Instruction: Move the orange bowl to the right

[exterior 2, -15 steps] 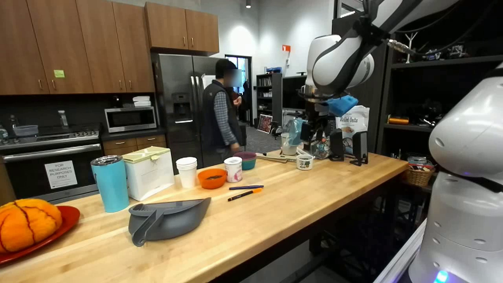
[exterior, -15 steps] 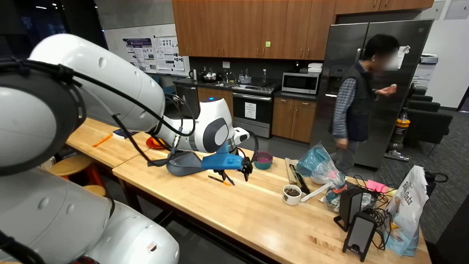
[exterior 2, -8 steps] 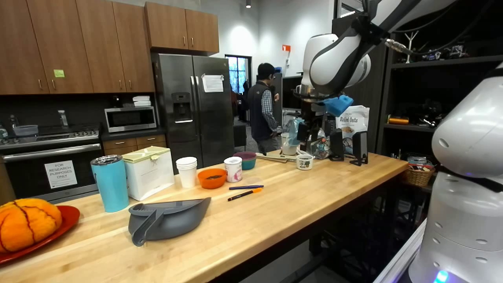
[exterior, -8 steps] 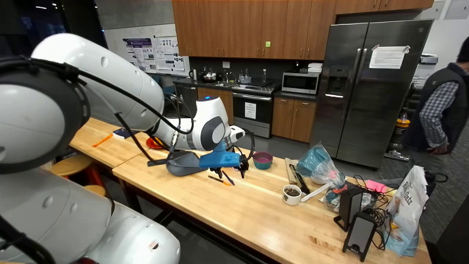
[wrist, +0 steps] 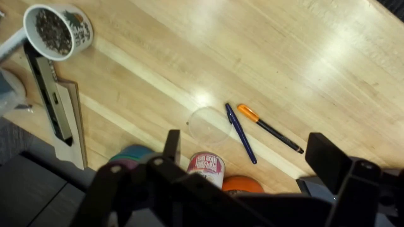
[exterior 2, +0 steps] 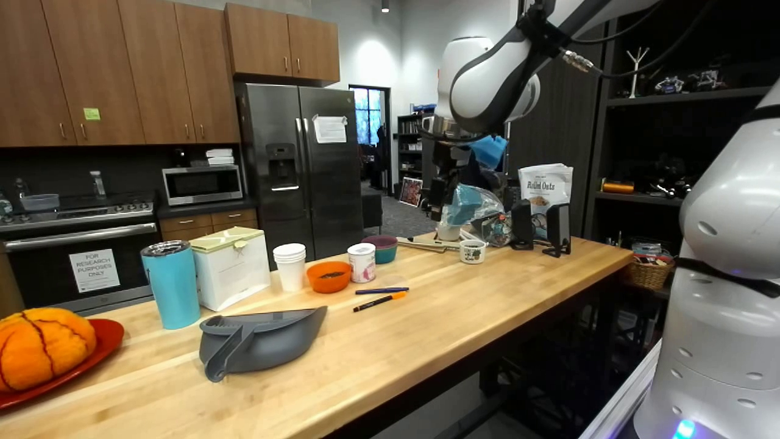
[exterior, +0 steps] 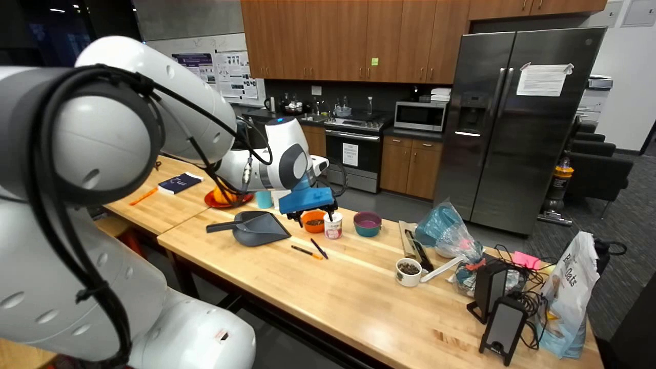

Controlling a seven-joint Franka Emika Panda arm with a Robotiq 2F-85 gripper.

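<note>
The orange bowl [exterior 2: 329,277] stands upright on the table with dark bits inside, between a stack of white cups and a popcorn tin. In an exterior view the bowl [exterior: 313,226] shows partly, behind and below my fingers. In the wrist view only the rim side of the bowl [wrist: 244,183] shows at the bottom; the gripper body hides the rest. My gripper [wrist: 246,138] is open and empty, fingers wide apart. It hangs well above the table, apart from the bowl, as an exterior view of the gripper [exterior 2: 440,204] shows.
The popcorn tin [exterior 2: 362,263] stands close beside the bowl, with white cups [exterior 2: 289,268] on its other side. A purple-teal bowl [exterior: 367,224], two pens [wrist: 241,134], a grey dustpan [exterior 2: 262,344] and a white cup of dark bits [exterior: 408,273] are also on the table.
My open gripper has moved left in both exterior views and risen slightly in one. The bowl and tin, hidden behind it before, now show there. The person has walked out of view.
</note>
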